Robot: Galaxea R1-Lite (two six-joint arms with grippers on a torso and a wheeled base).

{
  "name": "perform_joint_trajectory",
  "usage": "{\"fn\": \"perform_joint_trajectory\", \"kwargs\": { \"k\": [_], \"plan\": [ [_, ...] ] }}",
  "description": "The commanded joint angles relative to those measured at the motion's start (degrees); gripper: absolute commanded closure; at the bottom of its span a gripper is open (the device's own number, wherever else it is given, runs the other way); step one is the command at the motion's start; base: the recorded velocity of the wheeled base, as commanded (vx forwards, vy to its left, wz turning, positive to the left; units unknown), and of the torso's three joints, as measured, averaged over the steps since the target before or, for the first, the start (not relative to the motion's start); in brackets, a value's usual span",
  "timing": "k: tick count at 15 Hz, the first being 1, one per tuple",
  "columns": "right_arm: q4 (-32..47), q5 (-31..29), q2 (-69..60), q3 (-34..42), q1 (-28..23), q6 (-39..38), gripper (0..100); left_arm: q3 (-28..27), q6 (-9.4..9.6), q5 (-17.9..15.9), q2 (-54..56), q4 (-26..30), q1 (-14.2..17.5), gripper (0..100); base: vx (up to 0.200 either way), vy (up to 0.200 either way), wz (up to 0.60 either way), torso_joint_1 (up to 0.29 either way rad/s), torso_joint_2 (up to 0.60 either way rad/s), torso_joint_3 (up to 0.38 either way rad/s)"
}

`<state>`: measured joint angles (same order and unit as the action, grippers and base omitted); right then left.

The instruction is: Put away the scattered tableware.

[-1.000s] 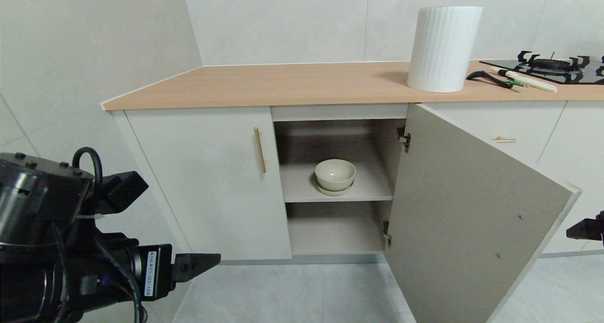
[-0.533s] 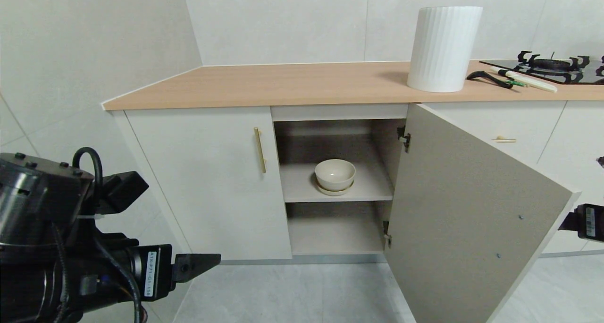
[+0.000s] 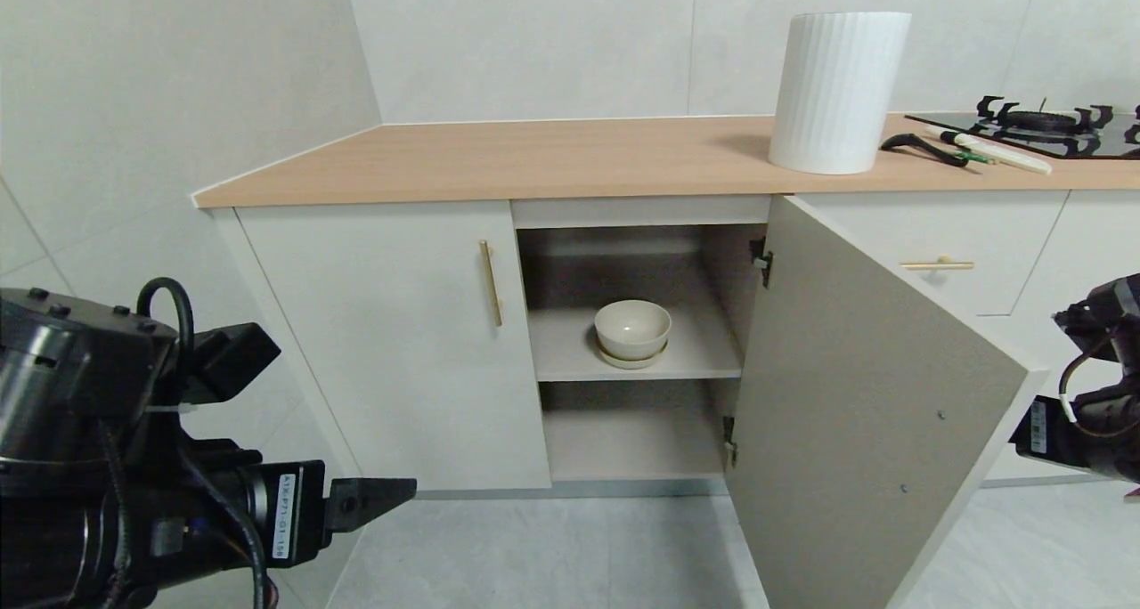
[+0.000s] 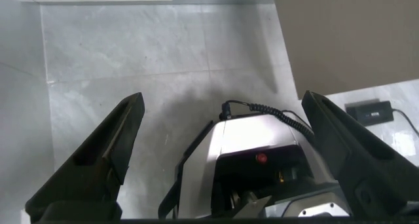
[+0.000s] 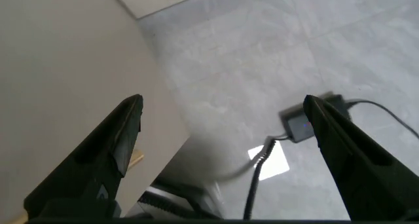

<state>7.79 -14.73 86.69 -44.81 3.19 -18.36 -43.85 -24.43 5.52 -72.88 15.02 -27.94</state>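
A cream bowl (image 3: 632, 327) sits on a small plate (image 3: 631, 358) on the middle shelf (image 3: 570, 346) of the open cabinet. The right-hand cabinet door (image 3: 882, 404) stands swung out toward me. My left gripper (image 3: 378, 493) hangs low at the left, above the floor. In the left wrist view the left gripper (image 4: 222, 99) is open with nothing in it. My right arm (image 3: 1091, 395) is at the far right, just past the door's outer edge. The right gripper (image 5: 222, 103) is open and empty, with the door panel (image 5: 59, 73) close beside one finger.
On the wooden counter (image 3: 534, 159) stand a tall white ribbed container (image 3: 837, 93) and some utensils (image 3: 966, 149) beside a gas hob (image 3: 1051, 124). The left cabinet door (image 3: 392, 342) is closed. A drawer handle (image 3: 935, 264) lies behind the open door. A black power adapter with its cable lies on the tiled floor (image 3: 552, 547).
My right arm has come in from the right edge and moved lower beside the door. The door's outer edge has swung a little to the left. The left arm has not moved.
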Motion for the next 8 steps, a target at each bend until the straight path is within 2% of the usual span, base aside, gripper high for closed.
{"fn": "perform_joint_trajectory", "kwargs": {
  "k": [1, 4, 8],
  "plan": [
    [-1.81, -0.04, 0.94, 1.39, 2.43, -0.27, 0, -0.01, -0.09, 0.01, -0.07, 0.01, -0.01, 0, 0.000, 0.000, 0.00, 0.000, 0.00, 0.000],
    [-5.50, -0.04, 1.03, 3.42, 5.68, -1.15, 0, -0.01, 0.00, 0.10, -0.07, 0.01, -0.01, 0, 0.000, 0.000, 0.00, 0.000, 0.00, 0.000],
    [-7.53, -0.04, 1.99, 3.94, 12.27, -5.99, 0, -0.10, -0.09, 0.10, 0.01, 0.01, -0.01, 0, 0.000, 0.000, 0.00, 0.000, 0.00, 0.000]
  ]
}}
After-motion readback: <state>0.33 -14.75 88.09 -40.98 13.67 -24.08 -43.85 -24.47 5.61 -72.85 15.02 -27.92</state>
